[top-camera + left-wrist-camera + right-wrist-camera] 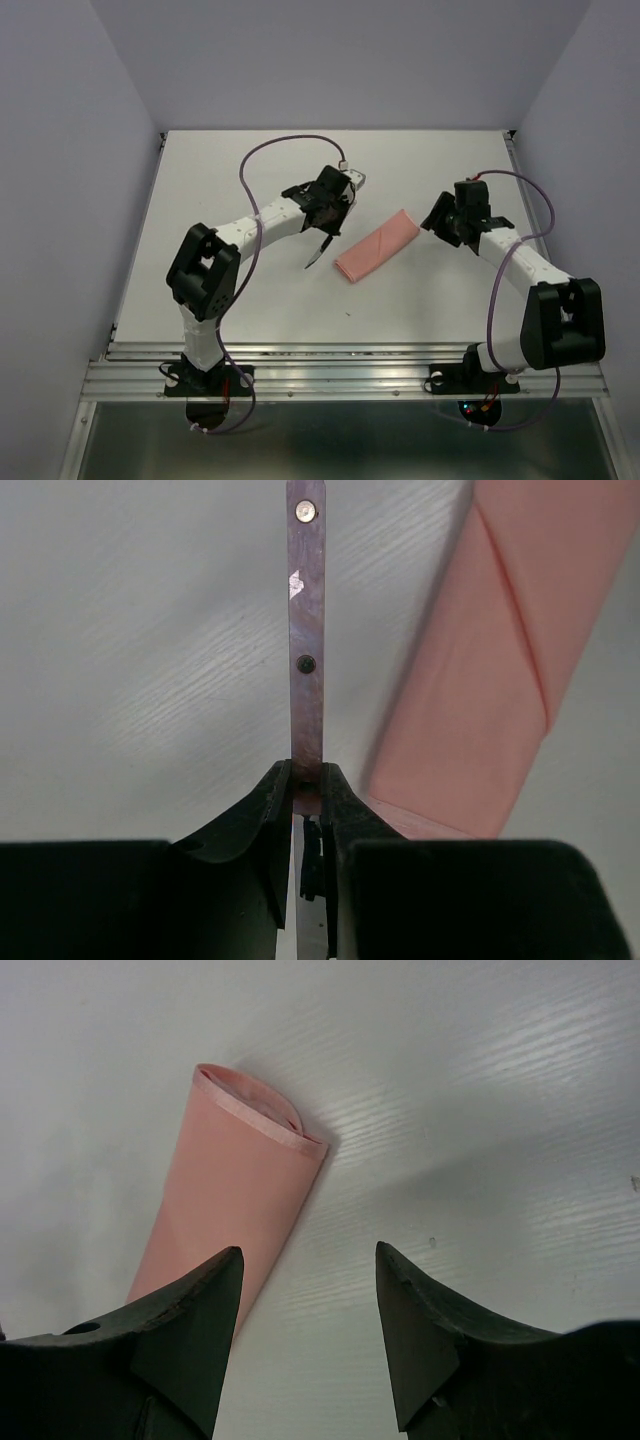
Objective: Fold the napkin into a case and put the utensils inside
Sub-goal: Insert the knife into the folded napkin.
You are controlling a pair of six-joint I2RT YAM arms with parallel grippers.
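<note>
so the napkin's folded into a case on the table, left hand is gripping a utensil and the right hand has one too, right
Not quite: the right hand holds nothing. The right wrist view shows it open and empty, near the case. The rest stands: the case lies folded and the left hand grips a utensil.

White table (250, 300); folded salmon-pink case (377, 246) lying flat, diagonal, near centre.

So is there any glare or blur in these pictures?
Top view: even, soft light. Left wrist view: the utensil glints near its far end, and the left claw is nearly black. Right wrist view: streaky sheen on the table, napkin case in focus.
</note>
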